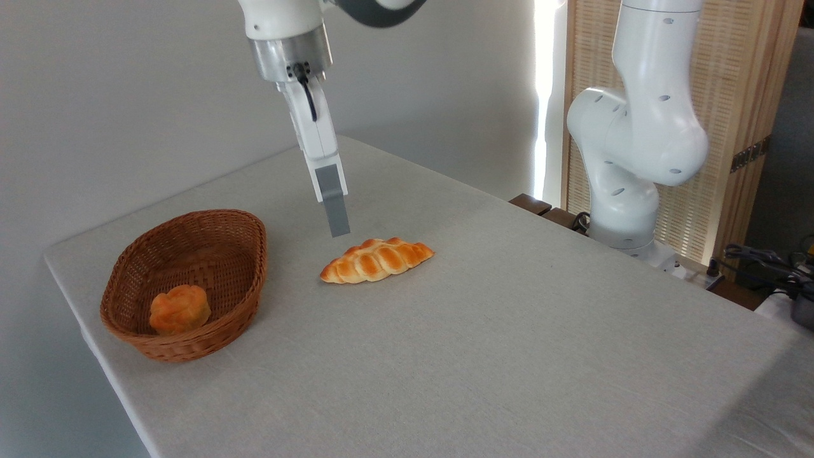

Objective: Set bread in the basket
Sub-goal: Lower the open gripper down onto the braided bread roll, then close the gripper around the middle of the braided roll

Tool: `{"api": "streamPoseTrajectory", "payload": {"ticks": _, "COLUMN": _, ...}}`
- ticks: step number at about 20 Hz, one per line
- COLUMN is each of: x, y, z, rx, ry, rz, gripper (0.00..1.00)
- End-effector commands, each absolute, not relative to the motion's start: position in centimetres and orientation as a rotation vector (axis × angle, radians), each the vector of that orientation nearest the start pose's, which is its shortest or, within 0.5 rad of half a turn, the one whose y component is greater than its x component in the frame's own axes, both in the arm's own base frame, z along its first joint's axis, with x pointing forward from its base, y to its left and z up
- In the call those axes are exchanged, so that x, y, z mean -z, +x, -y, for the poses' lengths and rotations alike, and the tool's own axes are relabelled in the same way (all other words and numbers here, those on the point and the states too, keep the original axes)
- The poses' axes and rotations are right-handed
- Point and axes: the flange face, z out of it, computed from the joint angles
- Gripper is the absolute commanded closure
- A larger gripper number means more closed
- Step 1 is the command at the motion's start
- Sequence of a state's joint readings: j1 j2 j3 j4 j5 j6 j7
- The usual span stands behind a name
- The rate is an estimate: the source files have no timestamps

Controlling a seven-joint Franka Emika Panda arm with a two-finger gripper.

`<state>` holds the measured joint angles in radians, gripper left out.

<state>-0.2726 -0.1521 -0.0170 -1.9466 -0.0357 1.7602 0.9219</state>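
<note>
My gripper (338, 224) hangs over the table (509, 331), pointing down with a slight tilt, its grey fingertip (336, 216) the lowest part of me. From this side I see the fingers edge-on, one hiding the other, so I cannot tell whether they stand apart or together. Nothing is between them, as far as the view shows.

Just below my fingertip and a little to the right lies the bread (376, 259), flat on the cloth, its long axis running from lower left to upper right. I am above it and not touching it; a gap shows between my tip and its top ridge.

To my left and lower in the picture sits the basket (191, 254), near the table's left edge, upright on the cloth. It is apart from the bread, with bare cloth between the two. Inside it, at the near end, lies a bun (180, 309).

Far to my right, beyond the table's edge, stands my white base (636, 146), in front of a slatted wooden screen (744, 95). Some cables (763, 261) lie further right.
</note>
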Motion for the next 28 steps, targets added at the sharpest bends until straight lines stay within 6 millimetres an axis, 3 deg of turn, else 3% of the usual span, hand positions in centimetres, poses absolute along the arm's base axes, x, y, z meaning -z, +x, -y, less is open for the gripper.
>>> {"api": "streamPoseTrajectory", "payload": {"ticks": 1, "x": -51.1, "y": 47.0, "z": 16.5, "rx": -0.108, "ry": -2.552, "rz": -1.896, "gripper": 0.00}}
{"api": "streamPoseTrajectory", "payload": {"ticks": 5, "x": -46.5, "y": 46.1, "z": 17.8, "rx": -0.230, "ry": -2.539, "rz": -1.938, "gripper": 0.00}}
{"api": "streamPoseTrajectory", "payload": {"ticks": 8, "x": -45.0, "y": 46.2, "z": 18.1, "rx": -0.251, "ry": -2.537, "rz": -1.944, "gripper": 0.00}}
{"api": "streamPoseTrajectory", "payload": {"ticks": 17, "x": -42.4, "y": 46.0, "z": 19.6, "rx": -0.293, "ry": -2.629, "rz": -1.966, "gripper": 0.00}}
{"api": "streamPoseTrajectory", "payload": {"ticks": 25, "x": -41.0, "y": 46.1, "z": 19.8, "rx": -0.330, "ry": -2.627, "rz": -1.973, "gripper": 0.00}}
{"api": "streamPoseTrajectory", "payload": {"ticks": 28, "x": -39.7, "y": 45.6, "z": 20.8, "rx": -0.299, "ry": -2.601, "rz": -1.994, "gripper": 0.00}}
